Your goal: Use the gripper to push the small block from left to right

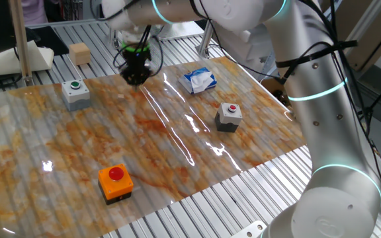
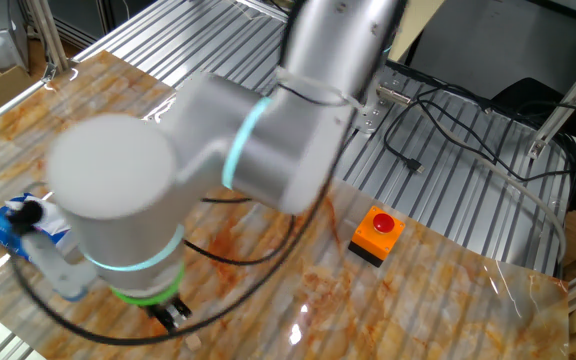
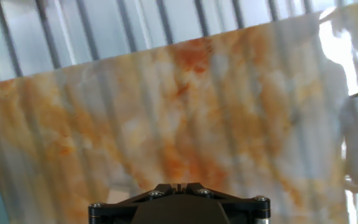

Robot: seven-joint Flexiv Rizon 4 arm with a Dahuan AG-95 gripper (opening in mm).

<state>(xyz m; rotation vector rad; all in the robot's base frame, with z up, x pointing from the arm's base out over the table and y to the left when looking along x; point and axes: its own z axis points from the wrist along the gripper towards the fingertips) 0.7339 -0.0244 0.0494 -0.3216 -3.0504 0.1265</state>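
The small block is a plain tan wooden cube standing on the metal slats beyond the far left edge of the marbled mat. It is out of sight in the other fixed view and in the hand view. My gripper hangs just above the far edge of the mat, to the right of the block and well apart from it. Its black fingers look pressed together and hold nothing. It also shows low in the other fixed view. In the hand view the gripper shows with its tips together over bare mat.
A grey box with a green button sits near the block. A blue-and-white packet lies right of the gripper. A grey box with a red button and an orange box with a red button stand nearer the front. White cloth lies far left.
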